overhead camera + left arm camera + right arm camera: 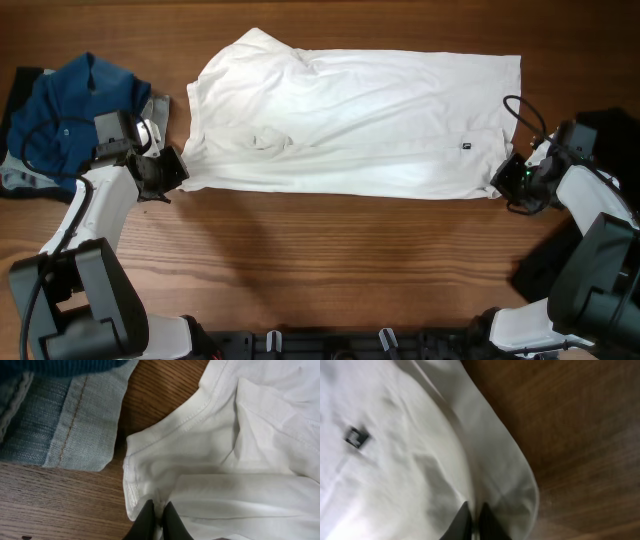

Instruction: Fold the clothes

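The table is of brown wood with a clear grain, and the strip nearest to the robot's bases carries the two arms and a black bar between them. A little farther in, the left gripper sits at the left near corner of the white shirt. In the left wrist view its jaws stand narrow, pinched on a fold of the shirt's stitched edge. The right gripper is at the opposite near corner, and in the right wrist view it is likewise closed tight on the hem.

The white shirt lies spread flat across the middle of the table, with soft wrinkles. Near the right end of its hem there is a small dark label; it carries a pale mark, but it is too small and too blurred to read.

To the left, just beside the shirt, a blue garment lies in a heap over a piece of light denim with orange stitching. Behind the right arm, at the table's edge, a black garment is partly visible.
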You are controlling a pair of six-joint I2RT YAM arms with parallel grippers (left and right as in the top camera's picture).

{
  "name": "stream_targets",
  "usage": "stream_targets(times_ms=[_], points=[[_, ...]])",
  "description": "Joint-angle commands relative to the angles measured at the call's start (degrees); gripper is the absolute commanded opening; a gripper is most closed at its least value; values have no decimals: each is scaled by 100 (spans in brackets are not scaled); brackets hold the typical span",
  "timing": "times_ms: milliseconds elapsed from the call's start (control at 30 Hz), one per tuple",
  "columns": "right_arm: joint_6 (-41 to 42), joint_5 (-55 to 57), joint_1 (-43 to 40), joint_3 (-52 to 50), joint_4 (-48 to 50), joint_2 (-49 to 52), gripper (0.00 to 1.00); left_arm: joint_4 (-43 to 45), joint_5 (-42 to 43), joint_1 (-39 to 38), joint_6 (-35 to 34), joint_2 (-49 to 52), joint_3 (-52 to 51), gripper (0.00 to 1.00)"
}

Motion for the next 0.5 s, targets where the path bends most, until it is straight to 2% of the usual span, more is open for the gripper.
stream_targets(times_ms=[0, 167, 367, 467], points=[[498, 507, -118, -55, -450, -116, 4, -46, -17, 33, 7, 31, -2, 4], [1200, 1784, -487, -55, -1403, -376, 4, -131, -15, 33, 9, -2, -2, 4], [1080, 1663, -800, -55, -1469, -568, 5, -323, -13, 33, 7, -136, -2, 4], [1064, 1746, -866, -52, -1305, -568, 23, -592, -15, 33, 7, -280, -2, 4]])
